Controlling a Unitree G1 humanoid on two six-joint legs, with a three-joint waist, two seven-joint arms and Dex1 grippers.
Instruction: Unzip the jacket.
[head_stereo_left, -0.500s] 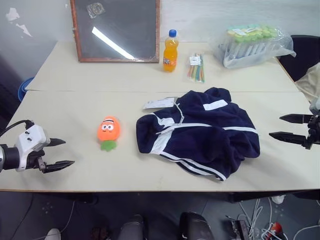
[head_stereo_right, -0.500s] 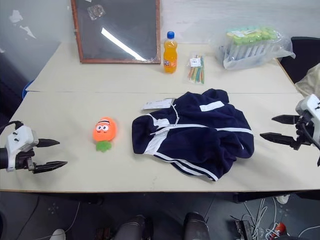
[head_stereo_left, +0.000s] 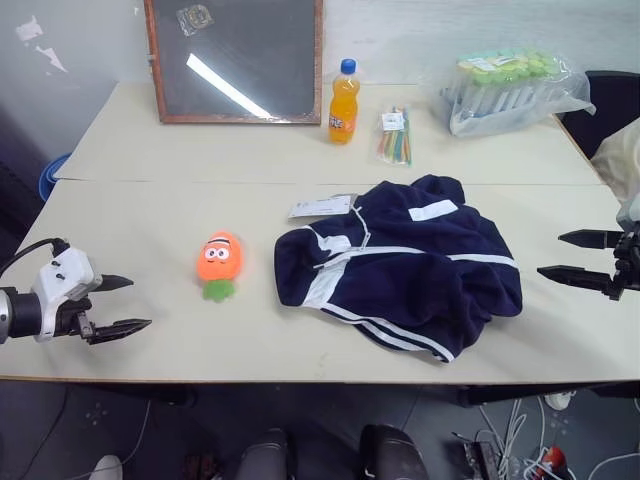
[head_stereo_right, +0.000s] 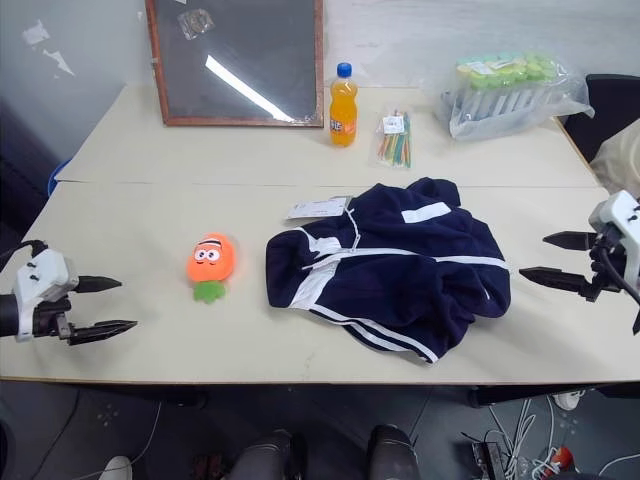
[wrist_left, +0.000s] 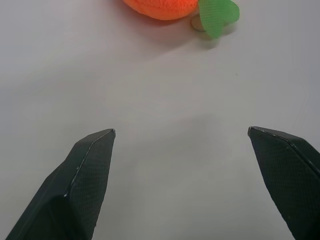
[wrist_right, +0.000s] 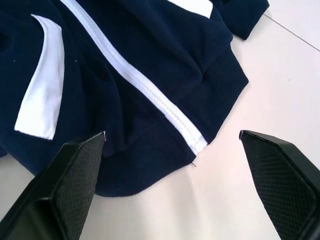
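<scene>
Jacket (head_stereo_left: 400, 262) is seen bunched up mid-table, zip not yet touched afaict, paper tag (head_stereo_left: 321, 206) at its 10 o'clock. Left gripper (head_stereo_left: 118, 305) is held out at 9 o'clock, right gripper (head_stereo_left: 580, 256) at 3, both w/ jaws wide apart and nothing gripped, prob staged for the approach. Beige table (head_stereo_left: 150, 200) is cluttered: carrot plush (head_stereo_left: 219, 263), soda bottle (head_stereo_left: 343, 102) at 12, framed board (head_stereo_left: 235, 60) propped vs the wall.

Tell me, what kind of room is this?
Probably a classroom or workroom: a framed chalkboard leans against the wall on plain tables, and a pack of coloured pens lies near it.
</scene>
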